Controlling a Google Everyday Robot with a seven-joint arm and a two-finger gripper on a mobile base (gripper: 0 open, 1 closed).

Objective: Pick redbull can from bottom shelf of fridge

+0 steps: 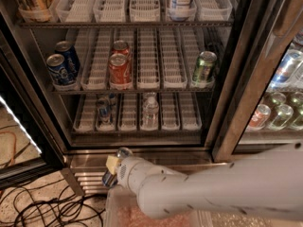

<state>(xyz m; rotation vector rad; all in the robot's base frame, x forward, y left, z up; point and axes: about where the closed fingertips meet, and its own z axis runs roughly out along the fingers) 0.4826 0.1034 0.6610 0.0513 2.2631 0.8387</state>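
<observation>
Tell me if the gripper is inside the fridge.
No, the gripper is outside, in front of the fridge's base grille below the bottom shelf.

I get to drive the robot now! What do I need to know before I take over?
Gripper: outside the fridge, low in front of its steel base, shut on the redbull can, which is tilted.
Bottom shelf: another slim blue-and-silver can stands in a left lane and a water bottle in a middle lane.
Done: the can is grasped and off the shelf, clear of the fridge.
Left: probably just keeping a firm hold and lifting the arm away from the base.
</observation>
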